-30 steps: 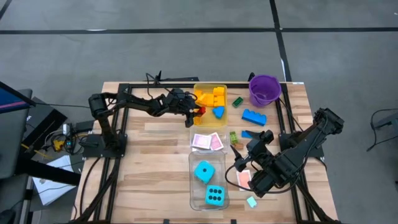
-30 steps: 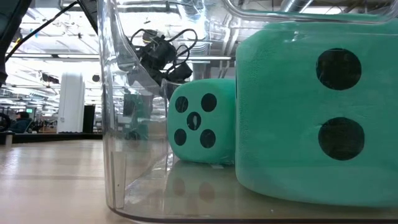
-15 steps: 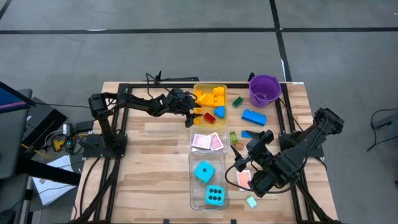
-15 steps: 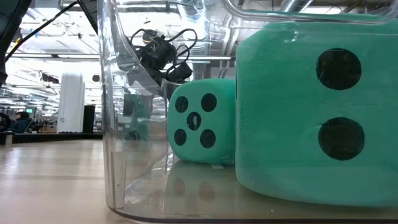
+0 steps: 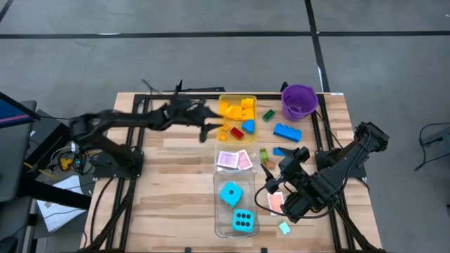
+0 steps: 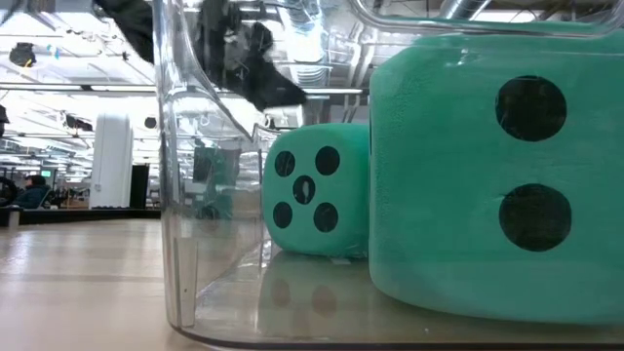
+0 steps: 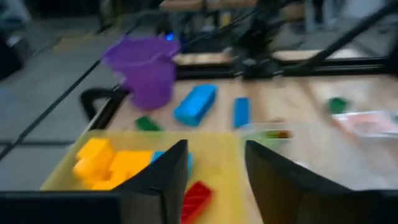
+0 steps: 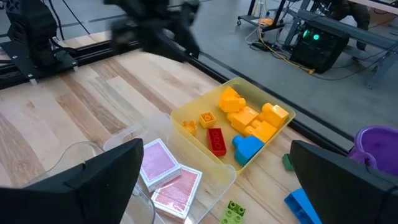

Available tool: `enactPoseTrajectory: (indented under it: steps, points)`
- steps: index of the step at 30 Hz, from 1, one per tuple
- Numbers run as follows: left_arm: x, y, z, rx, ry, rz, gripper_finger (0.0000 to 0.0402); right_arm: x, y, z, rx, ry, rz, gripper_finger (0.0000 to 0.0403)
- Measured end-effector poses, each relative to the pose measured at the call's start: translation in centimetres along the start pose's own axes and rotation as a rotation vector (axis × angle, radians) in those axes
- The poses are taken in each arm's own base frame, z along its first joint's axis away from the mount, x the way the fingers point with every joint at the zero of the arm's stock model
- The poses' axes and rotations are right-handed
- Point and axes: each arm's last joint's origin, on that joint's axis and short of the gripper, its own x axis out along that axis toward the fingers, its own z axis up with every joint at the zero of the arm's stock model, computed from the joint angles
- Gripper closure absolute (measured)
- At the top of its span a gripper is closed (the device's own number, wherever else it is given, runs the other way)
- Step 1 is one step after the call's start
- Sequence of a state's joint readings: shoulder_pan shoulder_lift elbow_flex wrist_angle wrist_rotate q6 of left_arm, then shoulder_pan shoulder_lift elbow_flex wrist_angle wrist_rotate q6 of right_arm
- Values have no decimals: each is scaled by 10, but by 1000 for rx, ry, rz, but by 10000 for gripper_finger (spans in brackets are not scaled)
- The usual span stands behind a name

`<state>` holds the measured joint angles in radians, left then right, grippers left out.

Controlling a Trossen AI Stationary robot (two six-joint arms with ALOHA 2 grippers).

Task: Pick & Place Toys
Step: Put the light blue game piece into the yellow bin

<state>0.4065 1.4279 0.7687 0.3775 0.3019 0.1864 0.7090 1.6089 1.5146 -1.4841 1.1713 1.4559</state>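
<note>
Where bricks (image 5: 238, 111) lie, purple bucket (image 5: 299, 101) near

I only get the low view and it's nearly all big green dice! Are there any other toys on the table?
Observer: Yes. A red brick lies in the yellow-tinted tray, near the yellow bricks.
Child: Is an arm holding it?
Observer: No. The left gripper hangs at that tray's edge, open, with nothing between its fingers.
Child: And the other arm?
Observer: The right gripper waits wide open on the table's right side.
</note>
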Motion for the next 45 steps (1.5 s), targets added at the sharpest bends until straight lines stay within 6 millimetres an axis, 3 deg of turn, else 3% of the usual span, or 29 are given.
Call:
enactPoseTrajectory:
  steps: [4, 9, 16, 25, 34, 45]
  points:
    - [-36, -15, -3, 33, -104, 0, 307, 0, 0, 0, 4, 0, 1, 5]
    - [-72, -25, -28, -15, -275, 48, 391, 0, 0, 0, 5, 0, 1, 5]
    - [-79, -52, -62, -110, -339, -49, 400, 2, 0, 1, 9, 1, -5, 5]
    - [-77, -106, -62, -7, -338, -124, 401, 4, 1, 2, 24, 17, -8, 5]
    - [-116, -105, -103, -44, -266, -41, 401, -1, 2, -2, 18, 42, 17, 5]
    - [-146, -105, -107, 18, -210, -72, 401, 5, 1, 1, 34, 44, -1, 5]
